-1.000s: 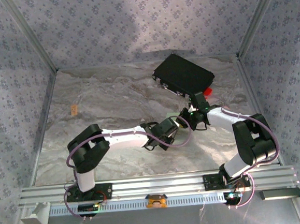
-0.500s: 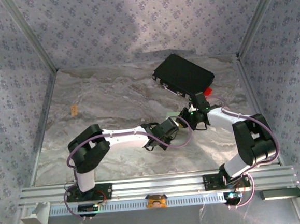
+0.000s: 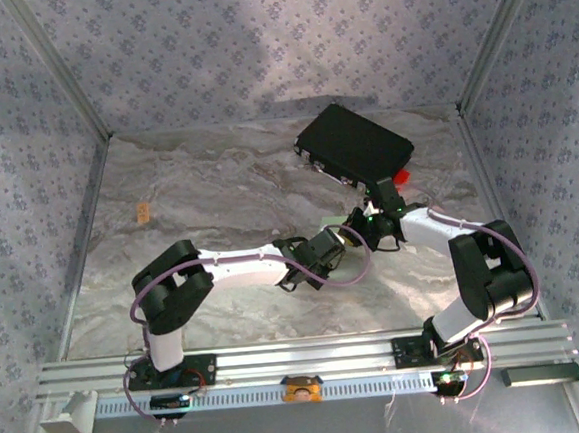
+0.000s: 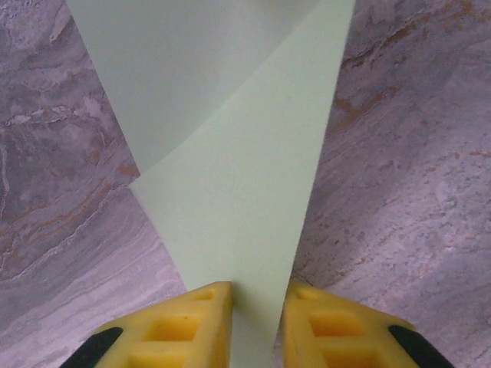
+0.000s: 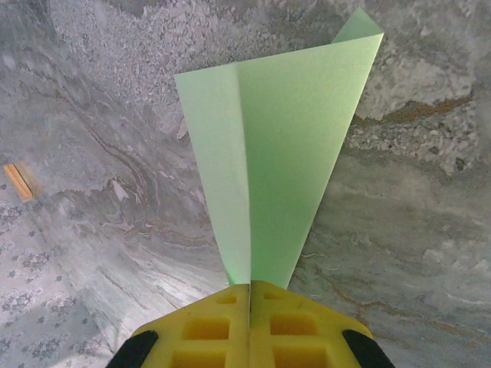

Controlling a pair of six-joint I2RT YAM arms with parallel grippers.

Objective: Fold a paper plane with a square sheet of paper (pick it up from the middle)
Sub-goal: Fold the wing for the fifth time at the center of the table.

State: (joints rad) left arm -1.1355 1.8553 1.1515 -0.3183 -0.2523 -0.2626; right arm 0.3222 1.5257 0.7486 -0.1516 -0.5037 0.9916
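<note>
Top: my left gripper (image 3: pixel 348 234) and my right gripper (image 3: pixel 364 229) meet mid-table, on the near side of the black case (image 3: pixel 354 143), with the paper sheet (image 3: pixel 330 220) between them.
Left wrist: my fingers (image 4: pixel 199 314) stand narrow, with the paper's tip in the gap. I cannot tell whether they pinch it.
Right wrist: my fingers (image 5: pixel 215 318) are closed on the paper's crease.

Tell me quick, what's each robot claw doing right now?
Left gripper: fingers a little apart around the tip of the green paper; grip cannot be told.
Right gripper: closed, holding the green paper.
</note>
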